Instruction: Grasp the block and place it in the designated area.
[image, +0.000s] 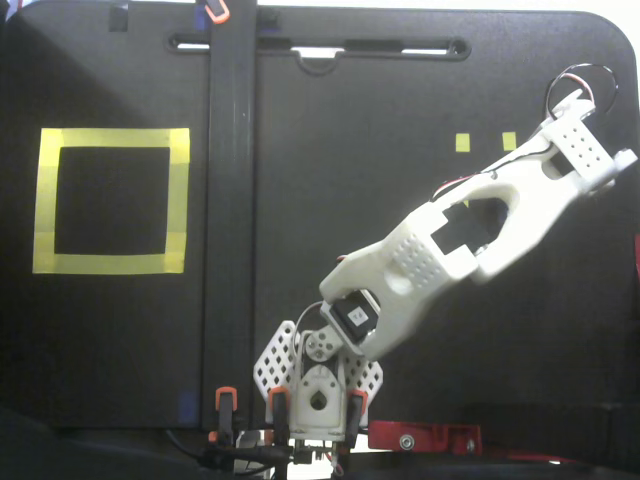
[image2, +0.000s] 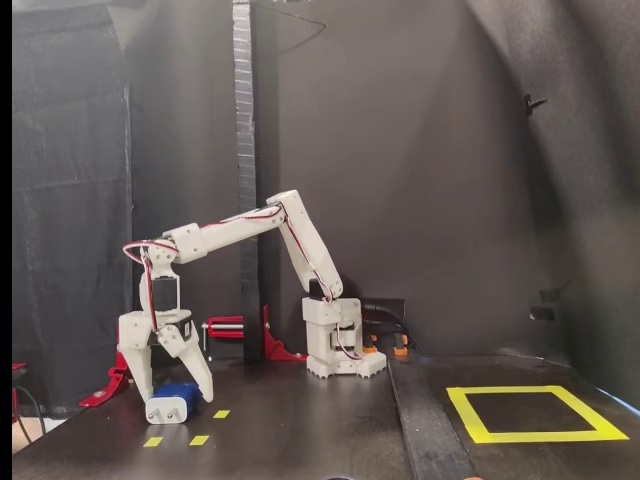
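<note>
Dark blue block (image2: 172, 403) sits lower left on the bench (image2: 300, 430), white fingers (image2: 196, 366) spread wide astride it, and an off-centre squeeze could tip it before reaching the yellow square (image2: 535, 412).

White arm (image: 450, 250) stretches from its base at bottom center up toward the upper right of the frame. Yellow tape square (image: 110, 200) sits at left, and two tiny yellow tape squares (image: 462, 142) at upper right.
</note>
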